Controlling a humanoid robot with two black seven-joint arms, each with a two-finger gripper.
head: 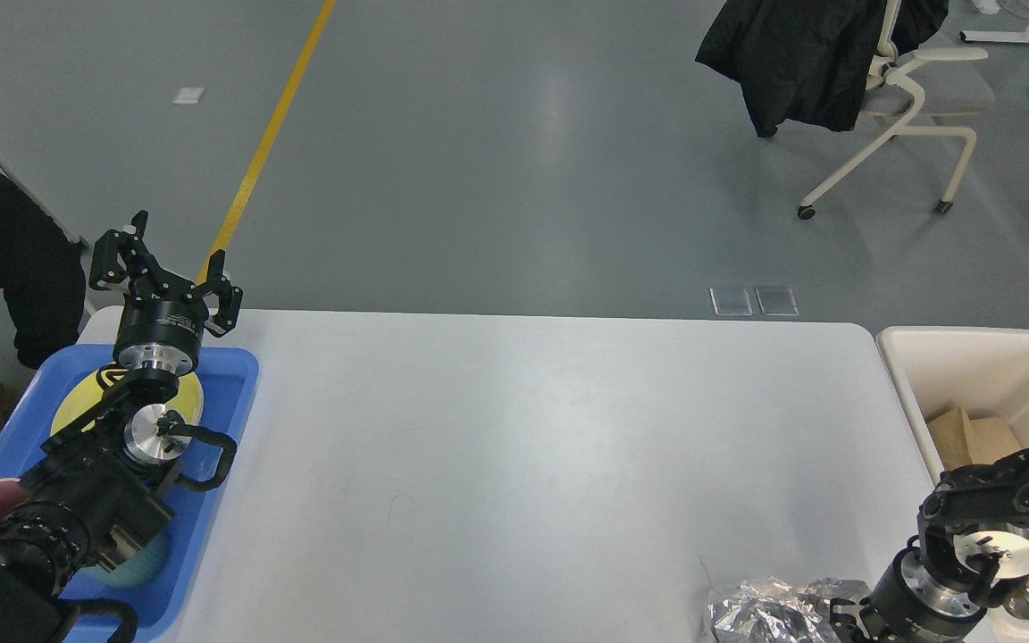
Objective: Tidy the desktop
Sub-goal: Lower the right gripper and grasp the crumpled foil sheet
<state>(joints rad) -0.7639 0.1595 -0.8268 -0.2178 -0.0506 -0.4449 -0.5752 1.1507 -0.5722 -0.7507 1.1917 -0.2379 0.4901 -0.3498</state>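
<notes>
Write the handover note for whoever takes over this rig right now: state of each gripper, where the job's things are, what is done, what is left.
Left gripper: open, empty, raised above the far end of the blue tray.
Right gripper: at the crumpled foil on the near right edge of the desktop; its fingers run out of view, so the grip cannot be confirmed.
Done: dishes sit in the tray, paper scraps in the cream bin to the right; no other loose item shows on the desktop.
Left: probably move the foil into the bin.

Wide white desktop (514,464), matte, rounded corners, lying flat, mostly bare, crumpled foil (769,612) at its near right edge
</notes>
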